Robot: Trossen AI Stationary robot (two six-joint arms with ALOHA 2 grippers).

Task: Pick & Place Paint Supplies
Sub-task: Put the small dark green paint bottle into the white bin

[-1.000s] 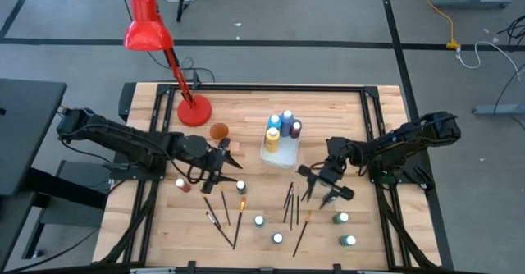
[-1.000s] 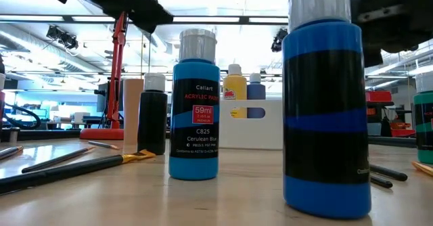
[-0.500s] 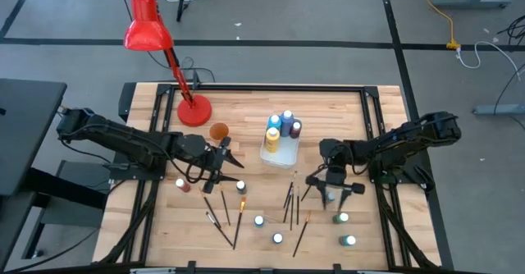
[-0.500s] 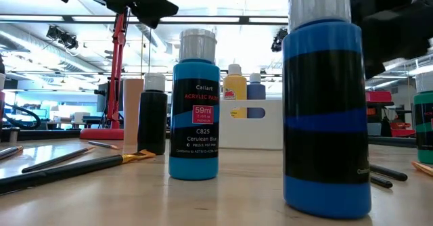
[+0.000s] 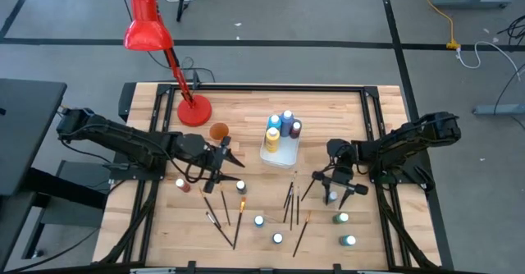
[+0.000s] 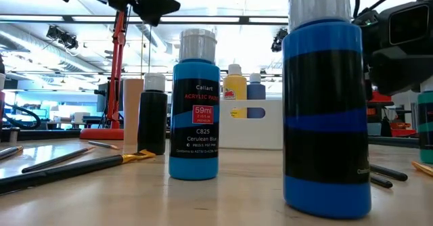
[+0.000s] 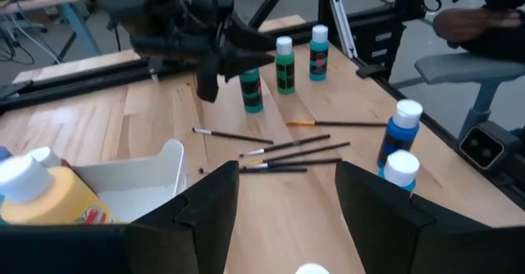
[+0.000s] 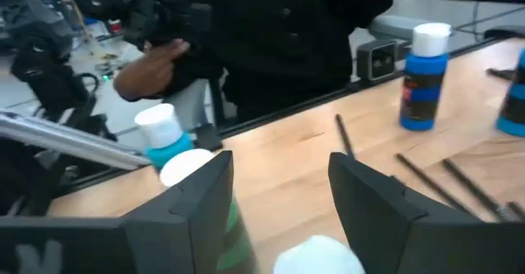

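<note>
Small white-capped paint bottles and thin brushes [image 5: 291, 204] lie scattered on the wooden table. Two blue bottles [image 5: 259, 221] stand near the front edge, and three green ones [image 7: 285, 61] at the front right. My right gripper [image 5: 335, 184] hangs open just above the nearest green bottle [image 7: 252, 89]. That bottle's white cap [image 8: 320, 258] shows low between the fingers, and I see no touch. My left gripper [image 5: 232, 157] is open in the air left of centre and holds nothing. A white bin [image 5: 279, 149] at centre holds a yellow, a blue and a dark bottle.
A red desk lamp [image 5: 194, 110] stands at the far left, with a brown cup [image 5: 218, 131] beside its base. A red-brown bottle [image 5: 182, 185] and more brushes [image 5: 221, 216] lie at the front left. A person in dark clothes [image 8: 271, 36] is beyond the table's edge.
My right gripper has sunk toward the green bottles at the front right and has rolled about its own axis, staying open. The left arm has kept still, and no bottle or brush has moved.
</note>
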